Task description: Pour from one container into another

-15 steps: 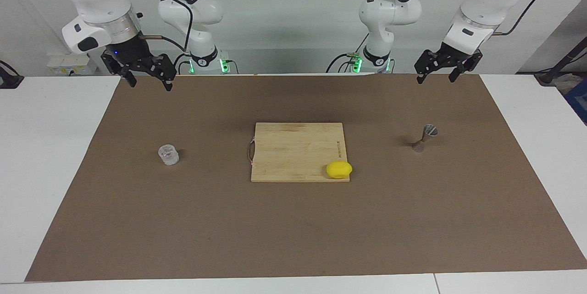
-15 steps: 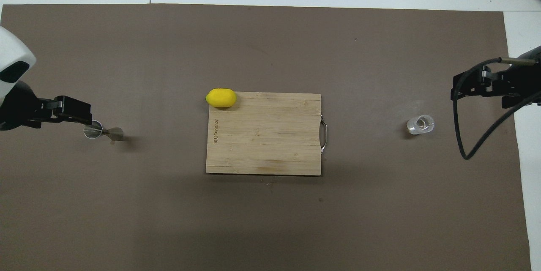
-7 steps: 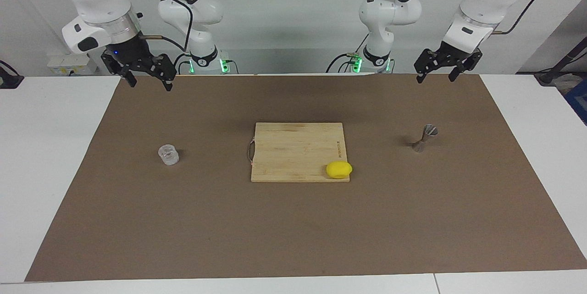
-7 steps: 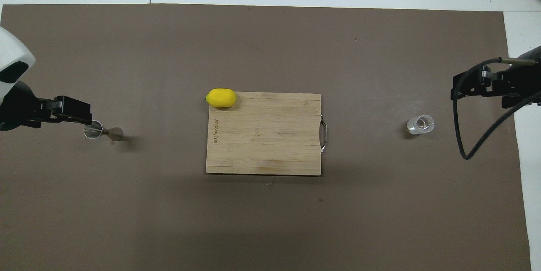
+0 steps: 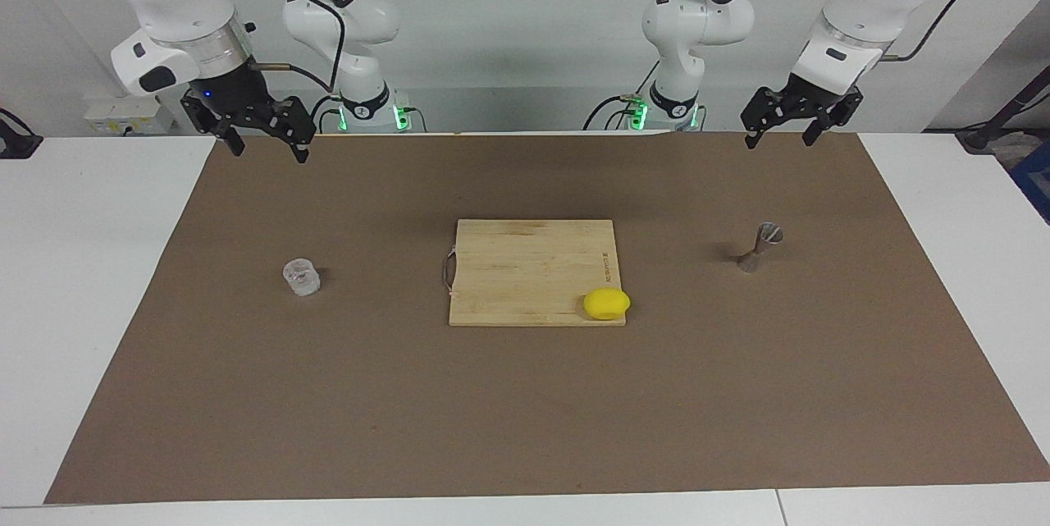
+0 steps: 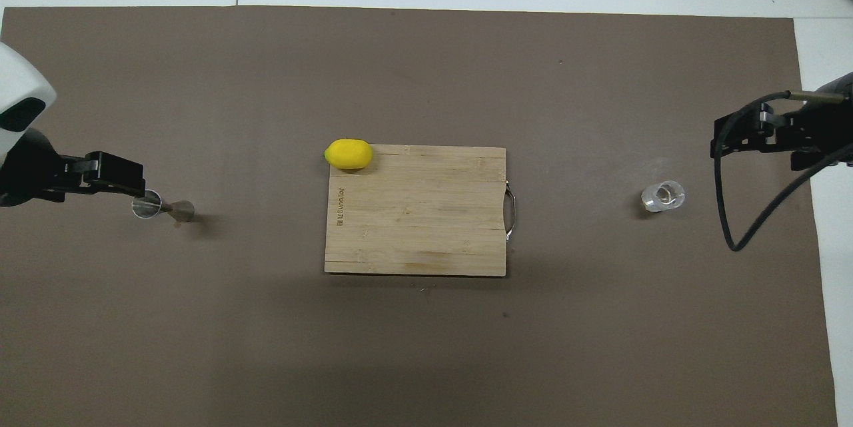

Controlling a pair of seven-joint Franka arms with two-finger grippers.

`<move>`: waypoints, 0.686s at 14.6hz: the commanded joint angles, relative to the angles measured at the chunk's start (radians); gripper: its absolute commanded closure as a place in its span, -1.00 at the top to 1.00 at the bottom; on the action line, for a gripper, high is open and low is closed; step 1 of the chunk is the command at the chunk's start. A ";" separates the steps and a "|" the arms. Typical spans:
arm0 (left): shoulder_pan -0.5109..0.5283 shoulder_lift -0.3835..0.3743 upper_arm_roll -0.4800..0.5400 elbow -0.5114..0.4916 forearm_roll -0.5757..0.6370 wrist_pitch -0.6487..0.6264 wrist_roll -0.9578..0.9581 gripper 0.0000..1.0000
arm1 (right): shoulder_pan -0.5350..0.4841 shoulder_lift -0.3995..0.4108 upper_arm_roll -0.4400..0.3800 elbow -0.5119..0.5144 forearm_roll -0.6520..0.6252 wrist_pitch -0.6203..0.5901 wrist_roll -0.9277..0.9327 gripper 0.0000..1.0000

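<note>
The small clear glass cup (image 5: 301, 277) stands upright on the brown mat toward the right arm's end of the table; it also shows in the overhead view (image 6: 663, 196). The silver hourglass jigger (image 5: 760, 247) stands upright toward the left arm's end (image 6: 163, 207). My right gripper (image 5: 267, 147) hangs open and empty, high over the mat near the glass cup. My left gripper (image 5: 779, 139) hangs open and empty over the mat near the jigger at the left arm's end. Neither gripper touches anything.
A wooden cutting board (image 5: 525, 263) with a metal handle lies in the middle of the mat, between cup and jigger. A yellow lemon (image 5: 606, 304) sits at the board's corner farthest from the robots, toward the left arm's end. The brown mat (image 5: 525, 411) covers most of the table.
</note>
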 commanded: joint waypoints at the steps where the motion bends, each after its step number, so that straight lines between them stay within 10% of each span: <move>1: -0.038 -0.042 0.006 -0.059 -0.006 0.003 -0.001 1.00 | -0.019 -0.007 0.010 -0.009 0.013 -0.007 -0.028 0.99; 10: 0.059 -0.050 0.018 -0.131 -0.102 0.069 0.335 1.00 | -0.019 -0.006 0.008 -0.009 0.013 -0.007 -0.028 0.99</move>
